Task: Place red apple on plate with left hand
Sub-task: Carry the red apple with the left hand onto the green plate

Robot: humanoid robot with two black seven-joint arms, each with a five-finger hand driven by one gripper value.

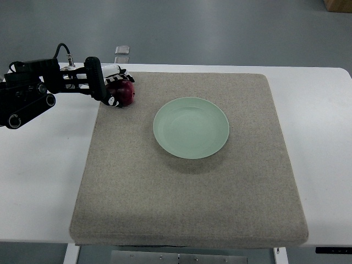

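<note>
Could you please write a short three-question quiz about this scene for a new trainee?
1. True or false: the red apple already lies on the plate.
2. Which hand is at the apple? A) left hand B) right C) both
3. Fill in: the plate stands on a grey ____.

Key: 1 false, the apple is at the mat's far left corner, apart from the plate; 2 A; 3 mat.
</note>
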